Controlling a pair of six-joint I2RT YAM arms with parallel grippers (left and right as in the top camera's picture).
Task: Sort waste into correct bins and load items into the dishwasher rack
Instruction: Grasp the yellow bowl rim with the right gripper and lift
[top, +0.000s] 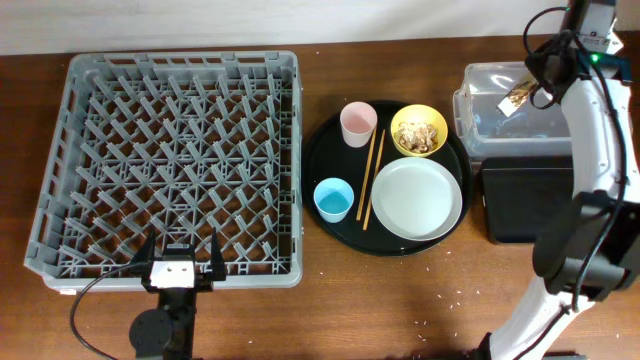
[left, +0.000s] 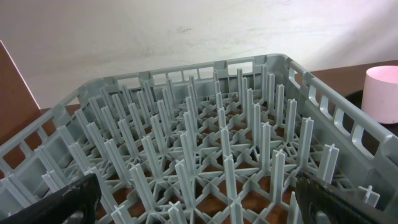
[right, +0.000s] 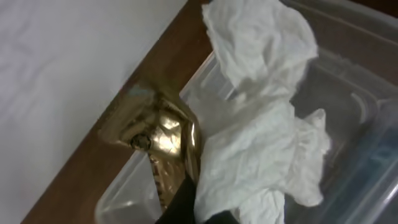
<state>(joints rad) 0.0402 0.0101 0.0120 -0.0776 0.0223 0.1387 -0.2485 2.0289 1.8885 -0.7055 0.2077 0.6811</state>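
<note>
The grey dishwasher rack (top: 180, 62) fills the left of the table and the left wrist view (left: 205, 143). My left gripper (top: 182, 255) is open and empty at its front edge (left: 199, 202). The pink cup (top: 358, 124), light-blue cup (top: 333, 200), yellow bowl (top: 419, 131) with brown scraps, pale plate (top: 417, 197) and chopsticks (top: 371, 177) sit on the round black tray (top: 325, 160). My right gripper (top: 540, 88) is shut on a white napkin (right: 261, 143) and a gold wrapper (right: 165, 134), over the clear tub (top: 470, 110), which also shows in the right wrist view (right: 354, 118).
The shallow black rectangular tray (top: 525, 205) lies just in front of the clear tub. My right arm runs along the table's right side. Small crumbs lie on the wood near the front edge (top: 455, 295). The pink cup (left: 382, 90) shows beyond the rack's right wall.
</note>
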